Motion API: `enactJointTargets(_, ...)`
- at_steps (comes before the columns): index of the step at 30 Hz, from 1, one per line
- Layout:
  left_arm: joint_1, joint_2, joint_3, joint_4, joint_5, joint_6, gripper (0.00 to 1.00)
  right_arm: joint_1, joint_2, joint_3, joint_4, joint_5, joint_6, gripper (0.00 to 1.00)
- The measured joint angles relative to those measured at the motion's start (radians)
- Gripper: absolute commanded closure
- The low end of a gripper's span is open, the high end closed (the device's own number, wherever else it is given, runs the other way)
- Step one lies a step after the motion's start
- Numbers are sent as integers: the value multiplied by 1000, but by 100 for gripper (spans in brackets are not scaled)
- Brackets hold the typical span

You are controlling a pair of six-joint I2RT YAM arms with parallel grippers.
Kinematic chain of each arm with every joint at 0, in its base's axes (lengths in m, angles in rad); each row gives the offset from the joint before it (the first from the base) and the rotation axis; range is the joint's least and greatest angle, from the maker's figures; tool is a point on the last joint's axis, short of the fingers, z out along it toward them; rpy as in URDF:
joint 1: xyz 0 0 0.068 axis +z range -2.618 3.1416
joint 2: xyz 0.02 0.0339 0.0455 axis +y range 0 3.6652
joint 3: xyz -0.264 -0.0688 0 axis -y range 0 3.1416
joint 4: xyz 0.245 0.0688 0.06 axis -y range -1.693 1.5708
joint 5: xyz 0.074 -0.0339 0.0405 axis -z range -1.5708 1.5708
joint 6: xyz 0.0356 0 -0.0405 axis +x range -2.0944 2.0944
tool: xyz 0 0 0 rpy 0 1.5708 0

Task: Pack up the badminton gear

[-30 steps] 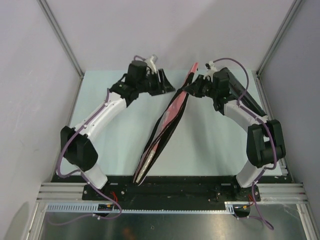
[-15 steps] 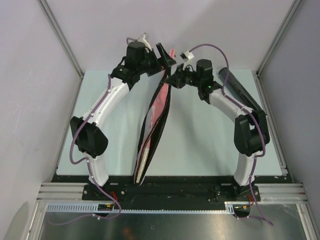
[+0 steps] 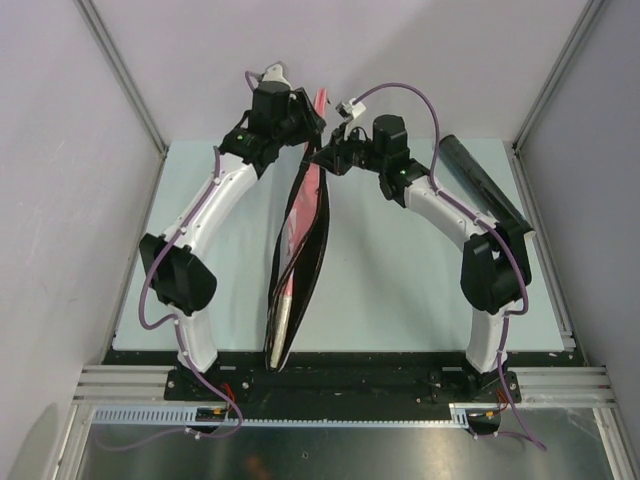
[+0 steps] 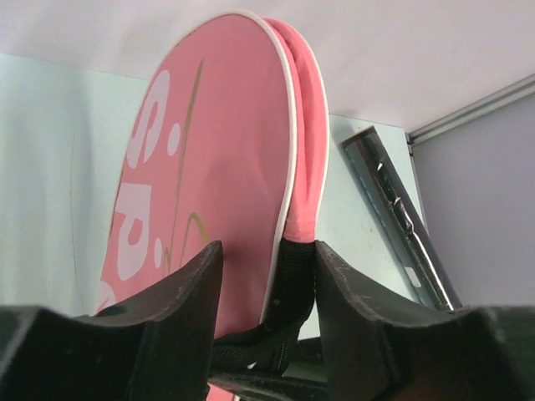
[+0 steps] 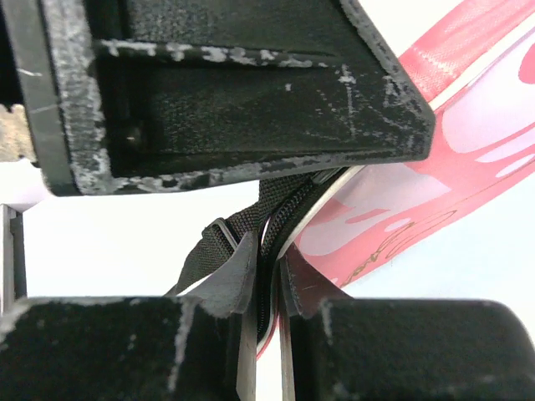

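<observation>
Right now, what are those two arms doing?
Left gripper closing, right gripper clamped on pink bag, far end. Bag standing on edge. Black tube aside, not blocking.

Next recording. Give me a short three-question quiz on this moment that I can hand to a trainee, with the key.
1. True or false: the pink racket cover lies flat on the table.
2. Where is the black tube? A) on the table's left side, B) at the table's far right, C) inside the cover.
3. What do the fingers of the right gripper pinch?

Key:
1. False. It stands on edge, gripped near its top by the right gripper.
2. B.
3. The cover's black zipped edge.
</observation>
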Motion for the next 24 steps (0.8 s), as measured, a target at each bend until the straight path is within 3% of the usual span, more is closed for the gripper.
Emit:
enactJointTargets(3,1,0,9,-2,-1,15,70,10,-2,0,0,9,-20,100)
enactJointTargets(4,1,1,17,-6,3,21,80,13,-2,1,0,11,-24,97)
enactJointTargets(5,1,1,25,-11,3,26,99,15,-2,2,0,12,-25,90)
enactJointTargets(6,1,2,35,-18,2,34,100,18,-2,3,0,16,-27,64)
enactJointTargets(9,3,6,48,-28,-20,49,100,29,-4,18,-37,42,-20,34)
enactJointTargets(11,8,9,48,-31,-50,50,100,60,-12,35,-123,113,14,29)
enactJointTargets(16,14,6,31,-36,-156,33,100,109,-69,25,-294,259,156,27)
enactJointTargets(22,16,0,29,-54,-257,23,100,172,-175,-32,-359,431,186,27)
enactJointTargets(24,16,-4,29,-60,-282,22,100,202,-177,-22,-366,465,182,17)
